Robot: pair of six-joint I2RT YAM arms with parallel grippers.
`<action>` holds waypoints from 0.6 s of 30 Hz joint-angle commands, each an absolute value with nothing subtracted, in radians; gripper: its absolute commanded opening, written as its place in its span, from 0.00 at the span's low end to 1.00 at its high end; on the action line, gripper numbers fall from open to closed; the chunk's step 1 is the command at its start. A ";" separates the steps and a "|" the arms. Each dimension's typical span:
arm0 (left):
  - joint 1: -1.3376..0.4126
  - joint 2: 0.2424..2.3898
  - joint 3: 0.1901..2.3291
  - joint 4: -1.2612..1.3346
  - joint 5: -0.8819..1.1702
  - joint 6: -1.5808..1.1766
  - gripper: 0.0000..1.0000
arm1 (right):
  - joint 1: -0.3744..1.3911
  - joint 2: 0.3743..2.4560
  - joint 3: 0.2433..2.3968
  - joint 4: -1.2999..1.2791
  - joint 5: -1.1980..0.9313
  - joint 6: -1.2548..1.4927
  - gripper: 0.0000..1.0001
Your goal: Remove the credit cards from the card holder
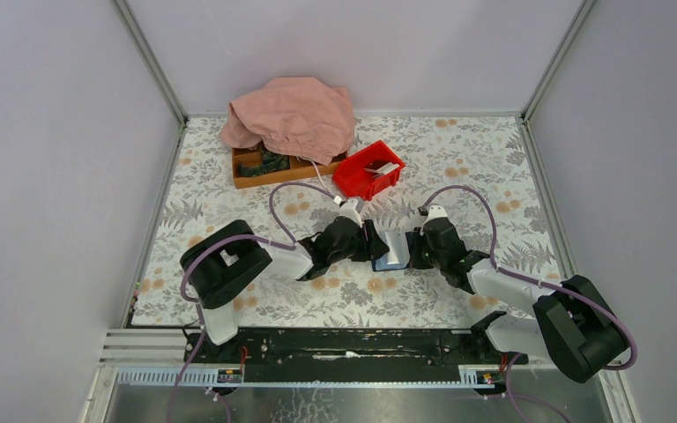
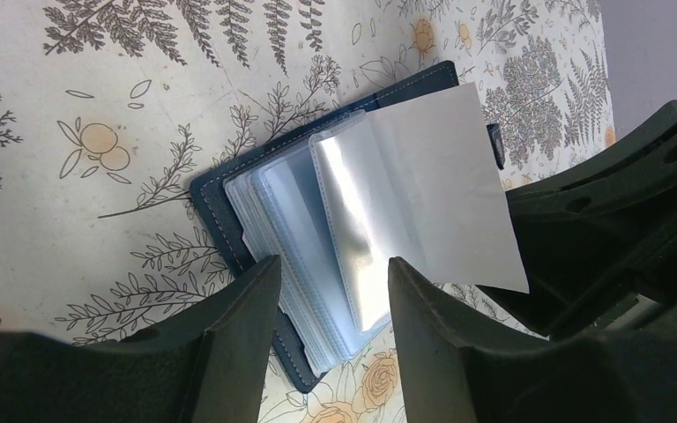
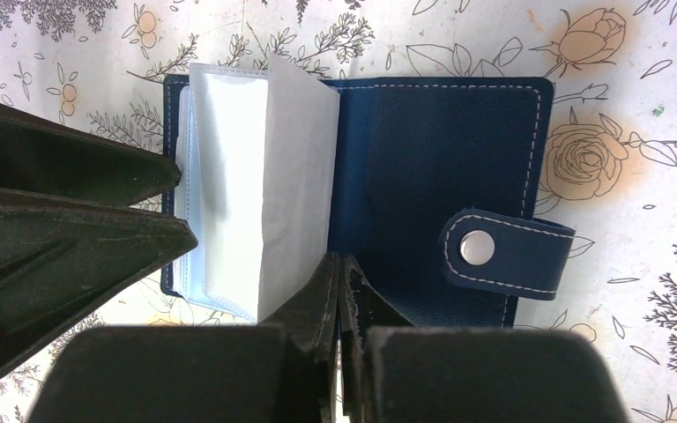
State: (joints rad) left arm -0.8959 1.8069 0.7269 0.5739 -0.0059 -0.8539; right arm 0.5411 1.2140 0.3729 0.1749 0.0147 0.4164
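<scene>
Bright, even and diffuse from overhead in the top view, with only soft, short shadows under the arms on the tabletop (image 1: pixel 494 159). Hard silvery glare across the clear sleeves of the card holder (image 2: pixel 216 194) in the left wrist view, blown to flat white in the right wrist view. Dark, soft-focused and low in detail on the left end effector (image 2: pixel 333 269) and right end effector (image 3: pixel 339 264); crisp on the floral print

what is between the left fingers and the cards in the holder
Nothing loose. The open left fingers straddle the edge of the card holder, and only the clear plastic sleeves cover the silvery card. The right fingers sit shut at the opposite side.
</scene>
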 commanded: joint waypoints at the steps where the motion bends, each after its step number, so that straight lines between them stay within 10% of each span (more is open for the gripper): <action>1: -0.891 1.836 0.749 0.596 0.013 -0.848 0.56 | 0.539 1.215 0.405 0.202 0.025 0.418 0.01; 18: -0.891 1.890 0.801 0.639 0.089 -0.880 0.56 | 0.539 1.233 0.405 0.208 0.014 0.420 0.01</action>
State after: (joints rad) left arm -0.8890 1.8557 0.7700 0.5976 0.0429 -0.8627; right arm 0.5407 1.2224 0.3729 0.1745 0.0147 0.4160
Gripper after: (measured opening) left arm 0.557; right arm 0.013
